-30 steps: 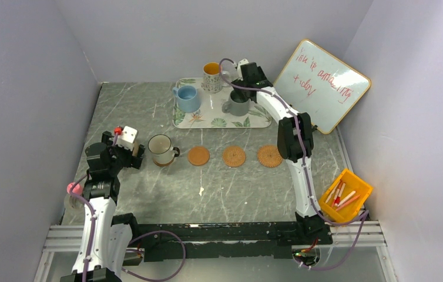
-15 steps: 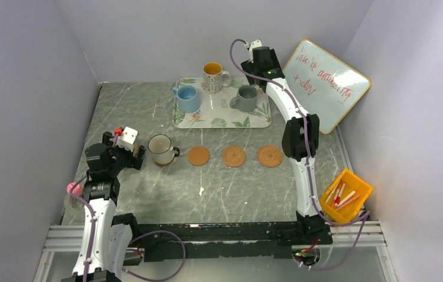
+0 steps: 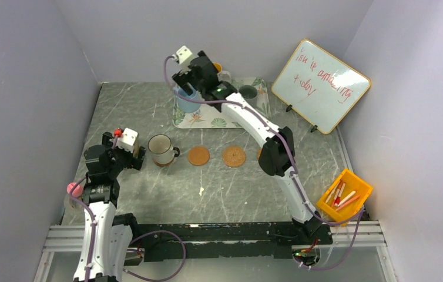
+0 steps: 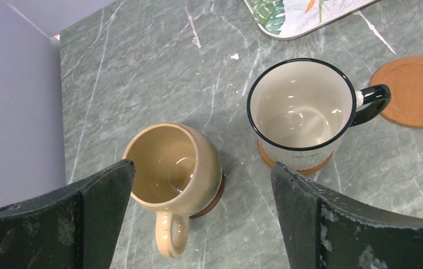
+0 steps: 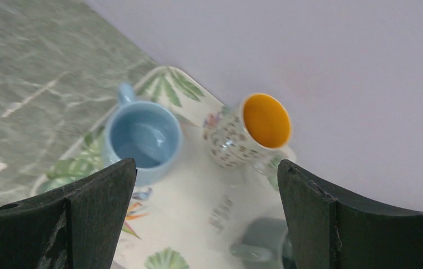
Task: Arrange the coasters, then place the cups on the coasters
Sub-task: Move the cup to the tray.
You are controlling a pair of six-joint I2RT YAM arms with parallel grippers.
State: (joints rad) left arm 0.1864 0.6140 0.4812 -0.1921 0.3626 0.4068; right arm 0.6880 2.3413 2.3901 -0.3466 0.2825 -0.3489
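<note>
Now our right gripper (image 5: 203, 165) gapes empty over the blue cup (image 5: 142, 140) on the tray (image 5: 206, 193), and we risk clipping the patterned cup (image 5: 248, 134) beside it, our left gripper (image 4: 202, 167) hanging open too.

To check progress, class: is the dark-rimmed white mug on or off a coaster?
On. The white mug stands on a brown coaster whose edge shows beneath.

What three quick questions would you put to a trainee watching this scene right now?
1. True or false: the tan mug stands on a coaster.
2. How does the light blue mug stand: A upright on the tray, B on a coaster, C on its side?
3. Missing word: the jaws of the left tool and the right tool stand ___.
Key: 1 true; 2 A; 3 open.
</note>
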